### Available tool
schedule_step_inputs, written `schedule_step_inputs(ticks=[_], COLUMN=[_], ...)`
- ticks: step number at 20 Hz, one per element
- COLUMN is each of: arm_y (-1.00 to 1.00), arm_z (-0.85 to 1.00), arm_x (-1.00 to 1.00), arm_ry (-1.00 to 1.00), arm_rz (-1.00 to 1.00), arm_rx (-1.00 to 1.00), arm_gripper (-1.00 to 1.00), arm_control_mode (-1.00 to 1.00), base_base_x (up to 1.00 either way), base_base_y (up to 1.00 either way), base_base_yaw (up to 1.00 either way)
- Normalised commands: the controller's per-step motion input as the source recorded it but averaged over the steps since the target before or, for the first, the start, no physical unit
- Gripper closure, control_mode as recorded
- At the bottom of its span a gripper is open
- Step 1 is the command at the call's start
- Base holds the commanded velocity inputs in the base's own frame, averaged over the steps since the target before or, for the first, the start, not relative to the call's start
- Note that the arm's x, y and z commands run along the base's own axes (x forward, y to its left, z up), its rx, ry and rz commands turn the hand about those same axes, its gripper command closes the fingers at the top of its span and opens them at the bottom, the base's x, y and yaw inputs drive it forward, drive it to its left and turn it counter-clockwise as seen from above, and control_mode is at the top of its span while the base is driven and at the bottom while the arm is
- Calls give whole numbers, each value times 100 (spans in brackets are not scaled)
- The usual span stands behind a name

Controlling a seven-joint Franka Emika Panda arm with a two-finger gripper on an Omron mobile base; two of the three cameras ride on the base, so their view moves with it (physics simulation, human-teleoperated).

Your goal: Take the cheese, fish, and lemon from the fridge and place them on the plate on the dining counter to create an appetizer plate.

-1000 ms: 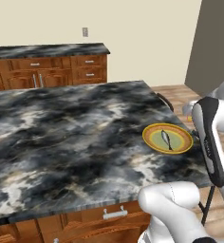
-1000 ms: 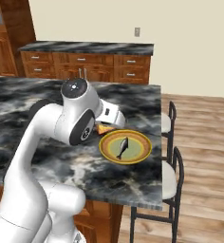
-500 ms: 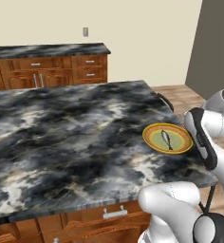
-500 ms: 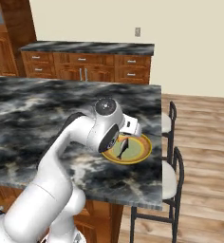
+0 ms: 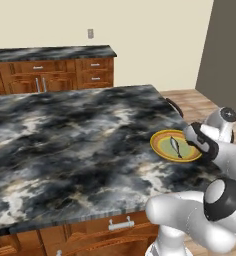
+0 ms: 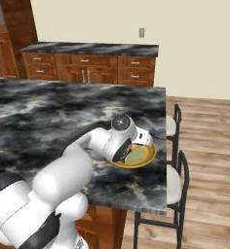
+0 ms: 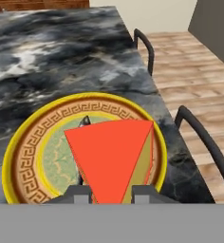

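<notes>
My gripper [image 7: 107, 192] is shut on the cheese [image 7: 111, 156], an orange wedge held just above the plate [image 7: 19, 161]. The fish [image 7: 86, 121] lies on the plate, mostly hidden under the wedge. In the left base view my hand reaches over the right rim of the plate [image 5: 162, 145], where the fish [image 5: 176, 146] shows at its centre. In the right base view the hand covers much of the plate [image 6: 142, 156]. The plate sits near the right edge of the dining counter [image 5: 80, 140]. The lemon and the fridge are out of view.
Two black-backed stools [image 6: 178, 119] [image 6: 183, 168] stand along the counter's right edge, close to the plate. A narrower stone-topped cabinet run [image 5: 50, 52] lines the back wall. Wood floor lies to the right.
The arm has swung from upright beside the counter down toward the plate, bringing the cheese over it. The plate and the fish have stayed put.
</notes>
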Motion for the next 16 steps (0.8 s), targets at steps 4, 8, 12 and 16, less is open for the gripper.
schedule_step_inputs(ticks=[4, 8, 12, 16], arm_y=[-5, 0, -1, -13], arm_z=[-45, -39, -30, -22], arm_x=[14, 6, 25, 37], arm_ry=[0, 0, 1, 3], arm_rz=[0, 0, 0, 0], arm_rx=[0, 0, 0, 0], arm_gripper=[100, 100, 100, 100], arm_control_mode=[-100, -100, -100, -100], base_base_x=[0, 0, 0, 0], base_base_y=[0, 0, 0, 0], base_base_yaw=[0, 0, 0, 0])
